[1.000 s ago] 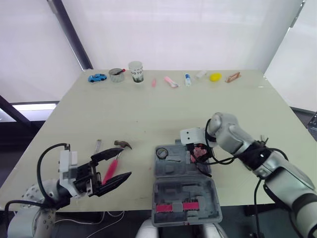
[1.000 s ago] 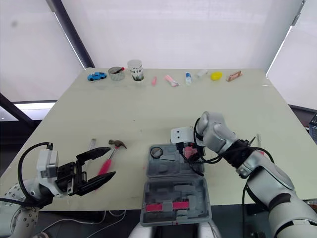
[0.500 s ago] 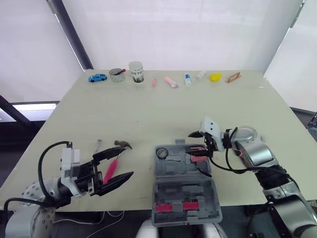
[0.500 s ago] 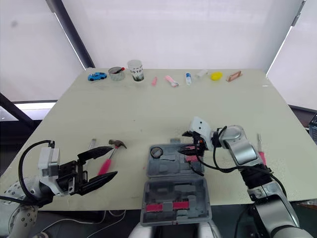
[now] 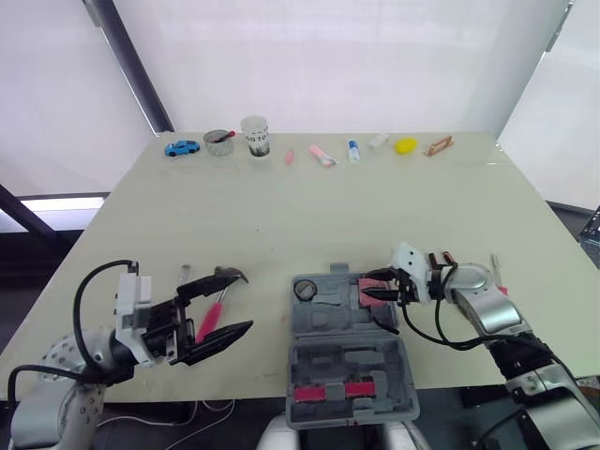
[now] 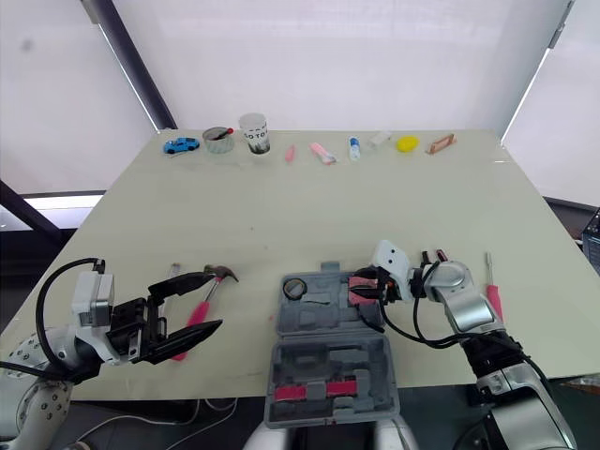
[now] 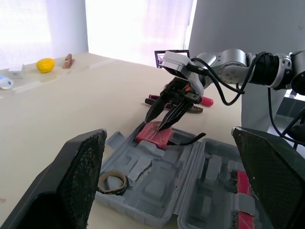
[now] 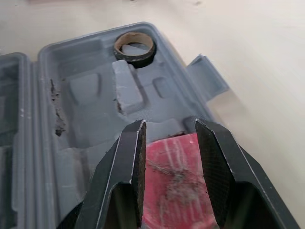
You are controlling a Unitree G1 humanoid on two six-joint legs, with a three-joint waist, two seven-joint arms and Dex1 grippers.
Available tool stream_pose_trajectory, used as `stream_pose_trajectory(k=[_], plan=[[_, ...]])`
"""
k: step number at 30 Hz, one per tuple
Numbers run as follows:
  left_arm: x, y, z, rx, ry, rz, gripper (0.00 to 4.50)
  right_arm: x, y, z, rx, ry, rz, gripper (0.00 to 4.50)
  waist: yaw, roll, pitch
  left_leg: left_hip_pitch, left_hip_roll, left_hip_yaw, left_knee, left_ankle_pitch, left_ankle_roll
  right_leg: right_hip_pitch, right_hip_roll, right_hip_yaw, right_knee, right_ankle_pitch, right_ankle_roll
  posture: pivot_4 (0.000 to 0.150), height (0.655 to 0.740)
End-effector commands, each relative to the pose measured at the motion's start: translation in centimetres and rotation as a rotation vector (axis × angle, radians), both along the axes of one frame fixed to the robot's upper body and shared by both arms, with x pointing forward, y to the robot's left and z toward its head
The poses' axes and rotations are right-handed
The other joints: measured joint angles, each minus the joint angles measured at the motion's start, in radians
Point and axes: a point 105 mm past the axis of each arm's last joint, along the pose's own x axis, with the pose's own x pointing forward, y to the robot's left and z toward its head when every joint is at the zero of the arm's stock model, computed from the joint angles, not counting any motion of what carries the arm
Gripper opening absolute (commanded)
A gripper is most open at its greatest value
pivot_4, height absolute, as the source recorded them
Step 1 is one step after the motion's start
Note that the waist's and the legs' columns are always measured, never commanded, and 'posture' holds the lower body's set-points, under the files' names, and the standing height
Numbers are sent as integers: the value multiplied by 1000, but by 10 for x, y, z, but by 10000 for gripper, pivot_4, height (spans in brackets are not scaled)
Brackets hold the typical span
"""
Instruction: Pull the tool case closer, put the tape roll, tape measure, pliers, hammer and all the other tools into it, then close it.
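Where the worktop (image 5: pixel 281 216) ends nearest the robot: the case (image 5: pixel 328 314) lies open and flat, with its lid half at the near edge and pink pieces (image 5: pixel 337 388) clipped inside the lid.
Left tool (image 5: pixel 234 302): it hangs over the near-left part of the worktop, well apart from the case. Its two black fingers are spread wide and hold nothing.
Hammer (image 5: pixel 211 319): it lies flat on the worktop under the left tool, outside the case, with its pink handle towards the robot and its dark head away.
Small metal piece (image 5: pixel 185 275): it lies on the worktop just left of the hammer head.
Tape measure (image 8: pixel 171 167): red, it sits in the far-right compartment of the case's base half.
Right tool (image 8: pixel 170 125): its fingers stand a narrow gap apart with their tips right at the top of the tape measure. Whether they touch it cannot be told.
Tape roll (image 5: pixel 305 290): it lies flat in the far-left corner of the base.
Pliers (image 5: pixel 439 257): they lie on the worktop just beyond the right wrist, outside the case.
Screwdriver (image 6: pixel 492 302): pink-handled, it lies on the worktop to the right of that arm.
Far edge: a blue toy car (image 5: pixel 183 147), a tin (image 5: pixel 220 142), a paper cup (image 5: pixel 254 136) and further small items stand in a row.
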Motion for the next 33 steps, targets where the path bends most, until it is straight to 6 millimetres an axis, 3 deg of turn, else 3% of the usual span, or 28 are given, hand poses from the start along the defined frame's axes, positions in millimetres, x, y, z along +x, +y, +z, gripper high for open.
stream_pose_trajectory(k=[1, 7, 13, 19, 24, 29, 33], plan=[[0, 0, 3, 3, -11, -11, 45000, 3, -10, -2, 22, -13, -58, 17092, 0, 0, 0, 0, 0, 0, 0, 0, 0, 0, 0, 0, 0, 0, 0, 1500, 7400], [0, 4, 0, 3, -7, -2, 45000, -11, -23, -49, -87, 112, -96, 17092, 1, -1, -1, 2, 0, 0, 0, 0, 0, 2, 0, 0, 0, 0, 0, 1500, 7400], [1, 3, -6, -8, 5, 7, 45000, -26, -27, -99, -194, 272, -163, 17092, 3, -10, -14, 7, 0, 0, 0, 0, 0, 8, 0, 0, -1, -2, -3, 1500, 7400], [0, 3, -11, -21, 18, 30, 45000, -29, -35, -122, -252, 305, -223, 17092, 0, -14, -30, 23, 1, 1, -3, 0, 0, 21, -1, 1, -3, -3, -5, 1500, 7400], [1, 5, -16, -34, 43, 82, 45000, -25, -35, -117, -185, 251, -246, 17092, 2, -12, -38, 31, 5, 0, -3, -1, 0, 26, -3, 4, -3, -6, -1, 1500, 7400], [5, 12, -27, -63, 73, 211, 45000, -9, -22, -76, 124, 113, -286, 17092, 3, -11, -37, 32, 5, 1, -5, -1, 0, 26, -3, 6, -3, -6, -1, 1500, 7400], [6, 23, -46, -91, 145, 390, 45000, -11, -24, -54, 295, 59, -285, 17092, 2, -8, -31, 28, 5, 3, -5, -1, 0, 23, -3, 8, -4, -4, -4, 1500, 7400]])
